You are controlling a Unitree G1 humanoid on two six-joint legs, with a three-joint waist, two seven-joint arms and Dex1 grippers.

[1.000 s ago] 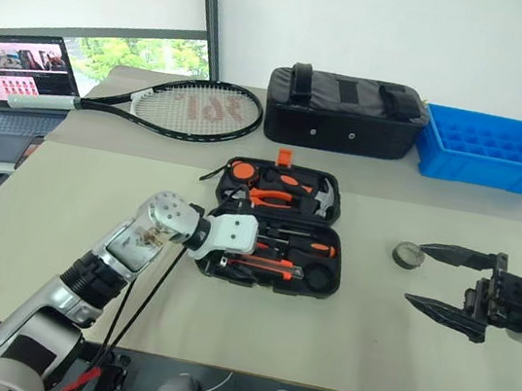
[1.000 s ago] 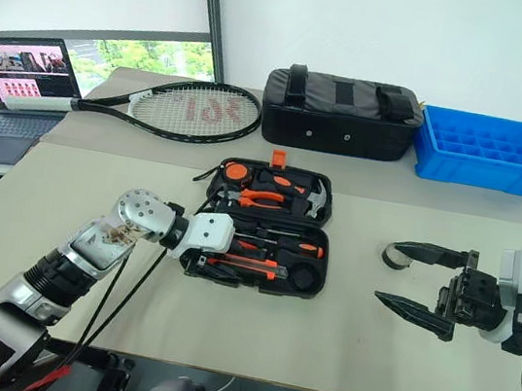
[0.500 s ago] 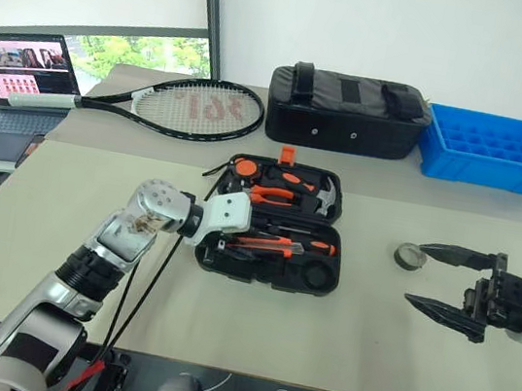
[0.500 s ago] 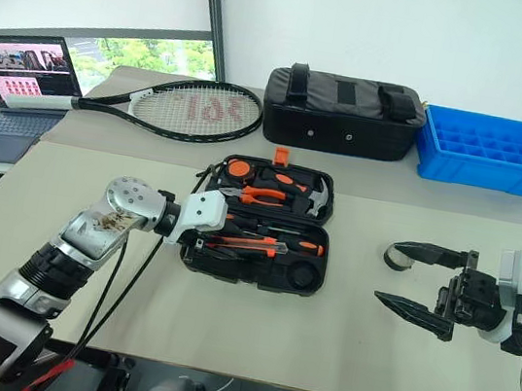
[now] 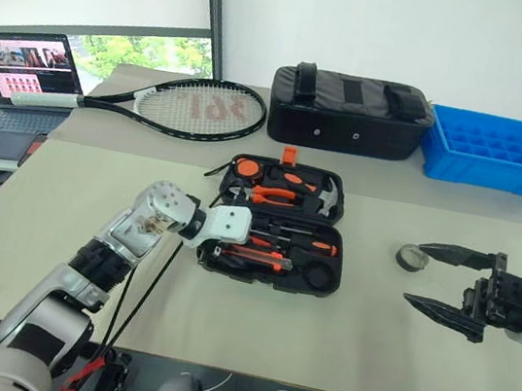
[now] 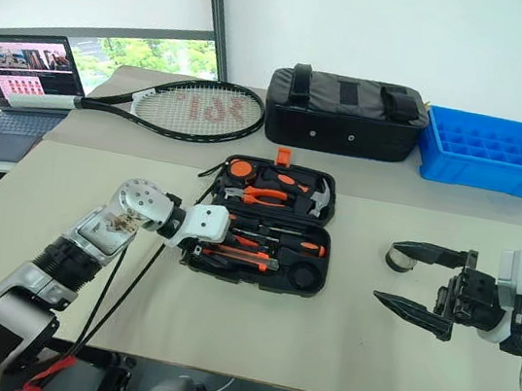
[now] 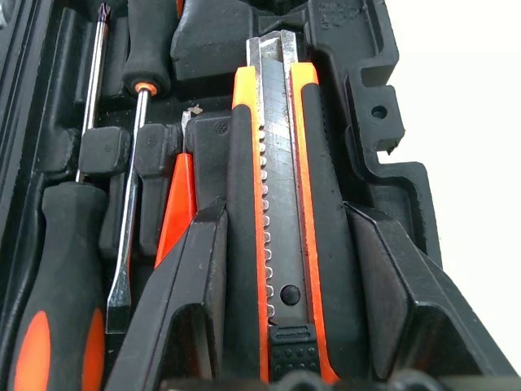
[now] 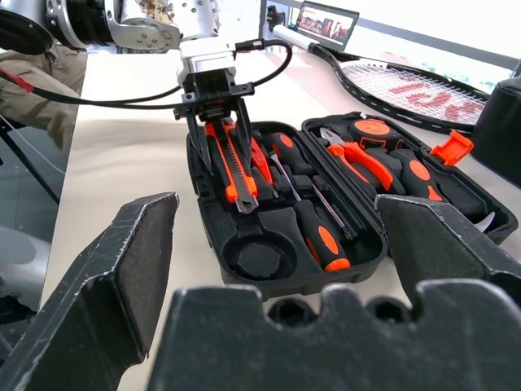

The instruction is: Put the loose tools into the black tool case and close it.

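The black tool case (image 5: pixel 258 280) lies open in the middle of the table, lid half away from me, with pliers and a hammer in it. My left gripper (image 5: pixel 222 249) is shut on the black-and-orange utility knife (image 7: pixel 273 204), which hangs tilted over the case's near half. Beside it in their slots lie a black-and-orange screwdriver (image 7: pixel 61 269) and a slim orange tool (image 7: pixel 175 204). A small grey tape roll (image 5: pixel 411 257) sits on the table to the right. My right gripper (image 5: pixel 416 273) hangs open in the air, well higher than the roll, not touching it.
A tennis racket (image 5: pixel 191 104) lies at the back left. A black fabric bag (image 5: pixel 347 115) and a blue compartment tray (image 5: pixel 498 152) stand along the back edge. A laptop (image 5: pixel 13 80) is open on a side table to the left.
My left gripper has shifted slightly over the case's near half with the knife still in it. The right gripper has kept still.
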